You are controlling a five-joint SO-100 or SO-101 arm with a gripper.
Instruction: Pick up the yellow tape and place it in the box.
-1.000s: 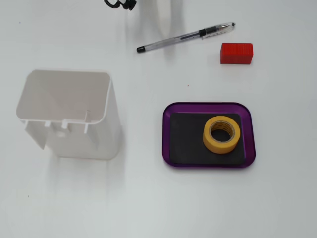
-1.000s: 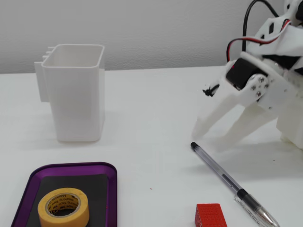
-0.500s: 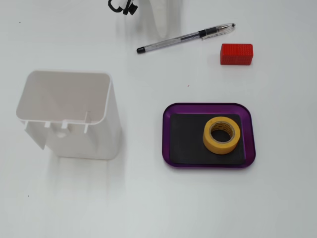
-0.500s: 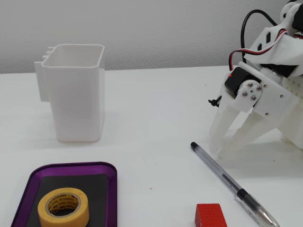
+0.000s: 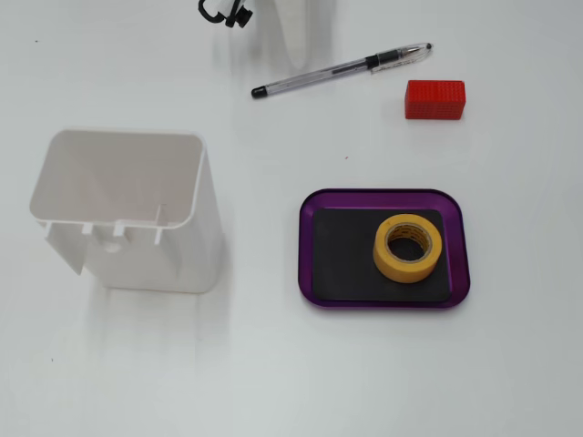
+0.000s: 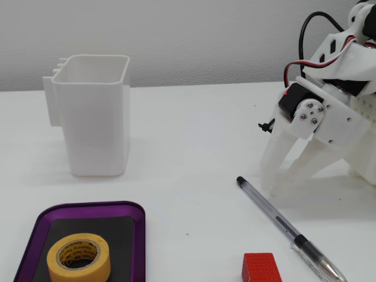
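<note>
On the black floor of the box [image 5: 310,246], toward its right end in the overhead-style fixed view, the yellow tape [image 5: 407,248] lies flat with its core hole facing up; in the low fixed view the same roll [image 6: 79,258] sits inside the purple rim [image 6: 138,235] at the frame's lower left. Its placement looks finished, so no further move really turns on the roll: it lies well apart from the gripper [image 6: 271,188], across the bench [image 6: 188,153] and toward the camera, with the pen [image 6: 282,224] between the two. As a ring lying flat, it has no long axis to speak of. The jaws hold nothing and stand a little parted, tips pointing down just beside the pen's plain black end. Compared with a second ago, the arm has drawn back and swung its fingers more upright; over the last half second hardly anything has changed, and tape, box and white container [image 6: 97,114] have not shifted.
</note>
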